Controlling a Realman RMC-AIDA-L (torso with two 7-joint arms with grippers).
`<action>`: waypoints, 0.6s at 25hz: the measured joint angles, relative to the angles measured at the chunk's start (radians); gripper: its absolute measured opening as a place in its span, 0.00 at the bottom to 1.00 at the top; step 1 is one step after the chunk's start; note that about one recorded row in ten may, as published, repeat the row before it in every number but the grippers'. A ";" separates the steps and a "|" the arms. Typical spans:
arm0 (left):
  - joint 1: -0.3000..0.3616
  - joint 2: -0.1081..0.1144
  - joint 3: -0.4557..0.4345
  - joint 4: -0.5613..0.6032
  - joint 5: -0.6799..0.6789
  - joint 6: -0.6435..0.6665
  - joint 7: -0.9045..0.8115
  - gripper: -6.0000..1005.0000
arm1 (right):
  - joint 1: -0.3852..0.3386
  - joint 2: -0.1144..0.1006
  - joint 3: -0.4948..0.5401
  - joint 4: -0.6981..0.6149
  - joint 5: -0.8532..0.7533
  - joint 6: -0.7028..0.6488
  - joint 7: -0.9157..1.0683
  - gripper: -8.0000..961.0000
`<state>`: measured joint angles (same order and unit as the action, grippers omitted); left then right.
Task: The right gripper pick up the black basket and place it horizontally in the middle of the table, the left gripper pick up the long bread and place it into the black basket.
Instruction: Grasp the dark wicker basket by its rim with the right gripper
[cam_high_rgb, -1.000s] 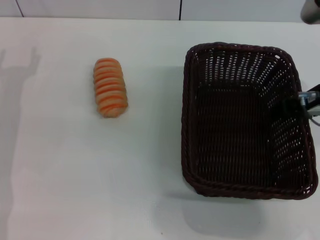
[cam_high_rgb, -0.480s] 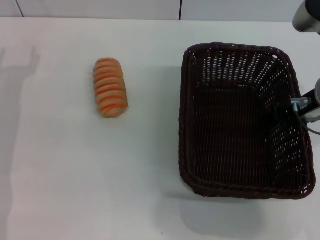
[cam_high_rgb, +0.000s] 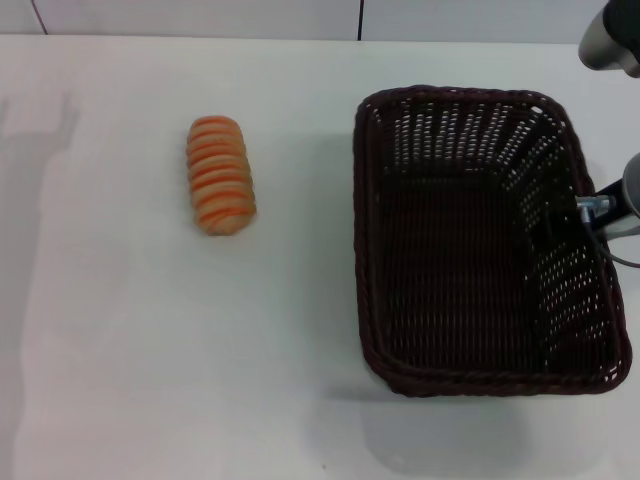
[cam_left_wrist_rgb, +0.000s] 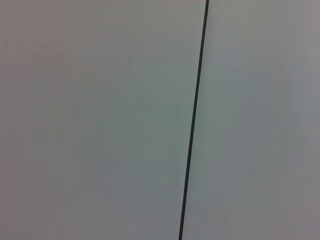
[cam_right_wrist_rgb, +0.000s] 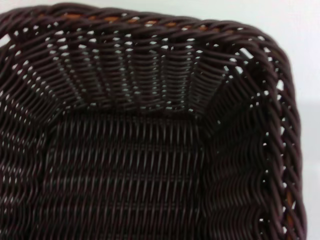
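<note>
I see the right gripper (cam_high_rgb: 585, 208) at the black basket's (cam_high_rgb: 400, 370) right wall (fingers: cannot tell). Long bread (cam_high_rgb: 220, 175) lies on the worktop (cam_high_rgb: 130, 350), well left of basket.

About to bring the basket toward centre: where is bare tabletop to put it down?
Bare table lies between the long bread and the black basket, and along the whole near edge below the bread. The crowded spot is the basket's right wall, where the right end effector sits.
</note>
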<state>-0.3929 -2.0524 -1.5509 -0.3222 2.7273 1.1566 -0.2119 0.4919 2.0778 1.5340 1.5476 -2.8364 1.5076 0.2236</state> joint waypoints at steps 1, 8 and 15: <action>0.000 0.000 0.000 0.000 0.000 0.000 0.000 0.79 | 0.000 0.000 0.000 0.000 0.000 0.000 0.000 0.44; -0.001 -0.002 0.000 -0.002 0.000 0.000 0.000 0.79 | -0.007 0.001 -0.011 -0.011 0.003 -0.130 -0.069 0.29; 0.006 -0.003 -0.004 -0.003 -0.002 -0.001 0.002 0.79 | -0.091 0.000 -0.017 0.075 0.013 -0.338 -0.199 0.23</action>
<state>-0.3872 -2.0551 -1.5549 -0.3250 2.7256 1.1553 -0.2102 0.4010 2.0783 1.5165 1.6223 -2.8235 1.1699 0.0249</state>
